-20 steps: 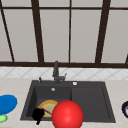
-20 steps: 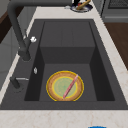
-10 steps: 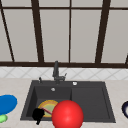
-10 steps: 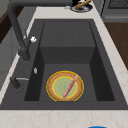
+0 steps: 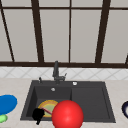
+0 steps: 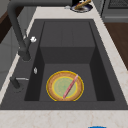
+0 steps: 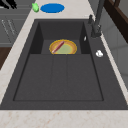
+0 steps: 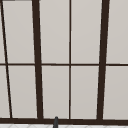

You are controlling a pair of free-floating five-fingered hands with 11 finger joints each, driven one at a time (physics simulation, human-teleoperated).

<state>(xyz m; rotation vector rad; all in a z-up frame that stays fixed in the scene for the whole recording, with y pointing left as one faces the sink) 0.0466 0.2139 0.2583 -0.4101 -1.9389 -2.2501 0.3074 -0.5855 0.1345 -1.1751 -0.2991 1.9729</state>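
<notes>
Surface: a pale stone surface (image 6: 62, 117) carries a dark sink (image 6: 67, 37) under a tall window (image 8: 53, 90).
Near edge: the left hand (image 5: 38, 114) hangs at the near left corner of the sink, in front of its near rim and above nothing else.
Hand state: I cannot tell whether it is open or closed; it holds nothing that I can see.
Red ball (image 5: 67, 115): just right of the hand in the front view, covering the near rim and part of the basin.
Yellow plate (image 6: 50, 86): flat on the floor of the left basin, toward its near wall, close to the hand.
Pink stick (image 6: 70, 86): lies loose and slanted across the plate.
Left side: a blue dish (image 5: 7, 103) and a small green thing (image 5: 2, 118) sit on the surface, well apart from the sink.
Right side: a dark bowl (image 5: 125, 109) sits at the edge.
Far: the faucet (image 5: 56, 72) stands behind the left basin.
Risk: any nudge to the plate would likely send the stick rolling into the basin, and the ball hides the near rim, so a reach could clip it.
Change: none that I can see; hand, ball, plate and stick sit as they did a second ago.
</notes>
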